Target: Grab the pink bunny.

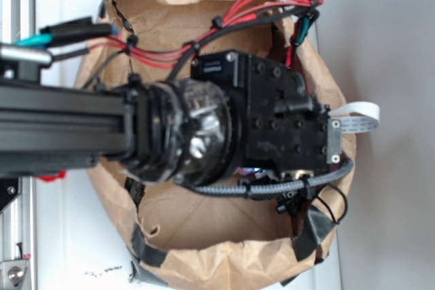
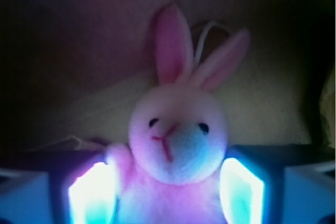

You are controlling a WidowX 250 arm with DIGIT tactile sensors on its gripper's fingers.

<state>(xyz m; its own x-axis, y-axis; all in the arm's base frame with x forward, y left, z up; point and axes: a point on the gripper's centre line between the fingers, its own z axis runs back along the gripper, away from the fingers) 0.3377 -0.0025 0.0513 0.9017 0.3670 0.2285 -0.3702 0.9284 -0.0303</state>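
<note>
The pink bunny (image 2: 178,135) fills the wrist view, face on, with two darker pink ears standing up and a white loop of string behind them. Its soft body sits squeezed between my two glowing pads (image 2: 92,195), which touch it on the left and right sides. My gripper (image 2: 168,200) is shut on the pink bunny. In the exterior view the black wrist (image 1: 272,120) reaches down into a brown paper bag (image 1: 204,249). From there the fingers and the bunny are hidden under the wrist.
The crumpled bag walls (image 1: 143,11) ring the arm on all sides. Red and black cables (image 1: 224,22) cross the bag's far rim, and a white ribbon cable (image 1: 357,117) sticks out at the right. Behind the bunny lies the pale bag floor (image 2: 262,108).
</note>
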